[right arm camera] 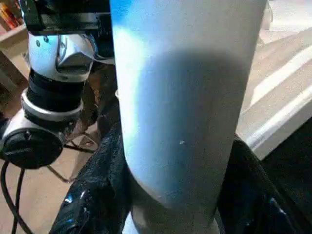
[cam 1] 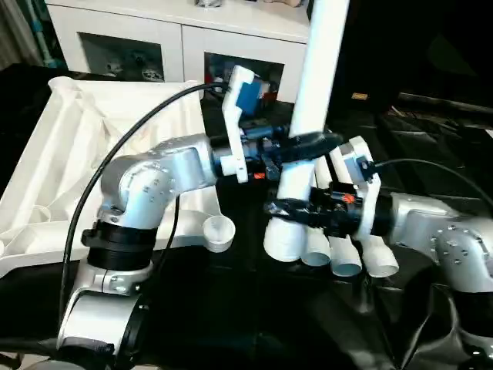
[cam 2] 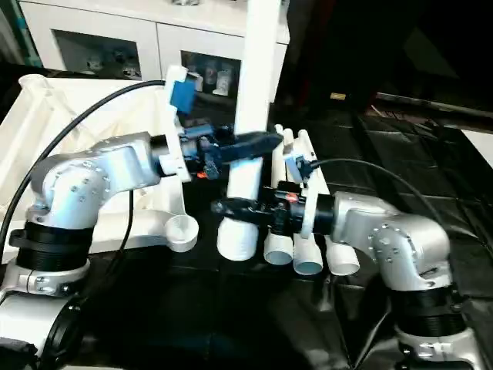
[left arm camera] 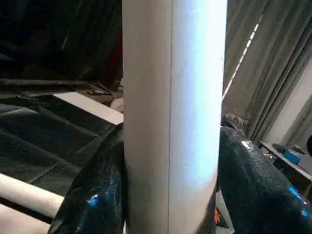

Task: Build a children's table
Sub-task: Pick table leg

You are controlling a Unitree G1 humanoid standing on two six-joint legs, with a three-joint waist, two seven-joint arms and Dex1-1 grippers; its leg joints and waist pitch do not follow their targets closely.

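Observation:
One white leg [cam 1: 320,69] of the children's table stands nearly upright over the black table, wide end down. My left gripper [cam 1: 304,145] is shut on it from the left, higher up. My right gripper [cam 1: 291,208] is shut on it just below, near the wide end. In each wrist view the leg [left arm camera: 173,117] [right arm camera: 185,97] rises between the black fingers [left arm camera: 97,195] [right arm camera: 92,200], which lie against its sides. The white top [cam 1: 69,154] lies upside down at the left, one round corner socket [cam 1: 219,231] close to the leg's lower end. Three more legs [cam 1: 347,258] lie side by side behind my right gripper.
The work goes on over a black-covered work table [cam 1: 231,308]. A white cabinet with glass doors [cam 1: 177,38] stands at the back. A black cable [cam 1: 115,177] arcs over my left forearm, and another [cam 1: 431,166] runs to my right wrist.

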